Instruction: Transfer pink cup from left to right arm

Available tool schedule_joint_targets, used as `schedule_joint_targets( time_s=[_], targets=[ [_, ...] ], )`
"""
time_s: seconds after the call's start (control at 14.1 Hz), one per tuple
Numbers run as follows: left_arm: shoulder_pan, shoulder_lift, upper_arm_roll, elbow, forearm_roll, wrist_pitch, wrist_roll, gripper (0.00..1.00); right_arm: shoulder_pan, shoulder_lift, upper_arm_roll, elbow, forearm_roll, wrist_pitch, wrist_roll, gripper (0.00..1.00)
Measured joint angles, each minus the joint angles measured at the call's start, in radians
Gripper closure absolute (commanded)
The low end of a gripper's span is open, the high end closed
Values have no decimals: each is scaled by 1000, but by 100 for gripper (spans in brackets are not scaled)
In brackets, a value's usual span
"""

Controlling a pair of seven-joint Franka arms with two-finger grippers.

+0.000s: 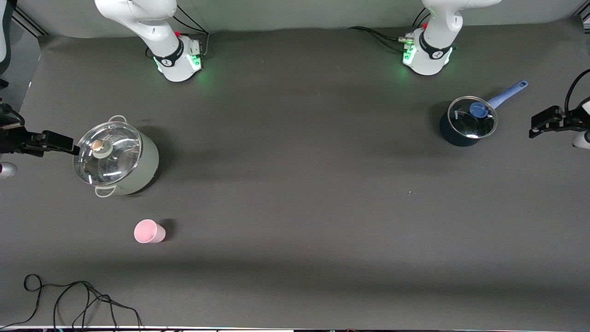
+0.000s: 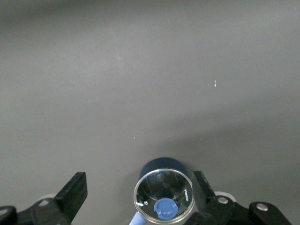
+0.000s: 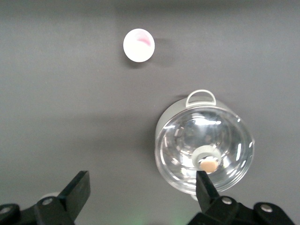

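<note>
Front view: right hand (edge-cropped)

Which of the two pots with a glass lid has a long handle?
The small dark blue pot at the left arm's end; its blue handle sticks out sideways. The larger white pot has two small loop handles.

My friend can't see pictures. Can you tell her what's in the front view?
A pink cup stands upright on a dark table, nearer the camera than a lidded white pot. A small blue pan with a lid sits toward the left arm's end. Both claws wait at the table's ends.
</note>
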Motion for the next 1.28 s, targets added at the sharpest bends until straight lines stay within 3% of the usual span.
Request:
schedule_joint_targets(
  time_s=[0.35,0.64,0.78,0.99,1.28],
  targets=[
    [-39,78,-4,184,-2,-123,-24,0,75,-18,-14,-30,-44,87,68,0],
    [-59,82,-102,225,0,-189,-136,0,59,-36,-103,-78,-44,161,-35,0],
    [-63,82,-130,226,2,-207,-189,0,32,-44,-86,-78,-44,161,-38,0],
    [-61,86,-126,223,2,-206,-195,0,-29,-51,-8,-77,-44,161,-38,0],
    [-61,86,-123,218,2,-205,-196,0,-27,-51,4,-69,-44,169,-38,0]
  ],
)
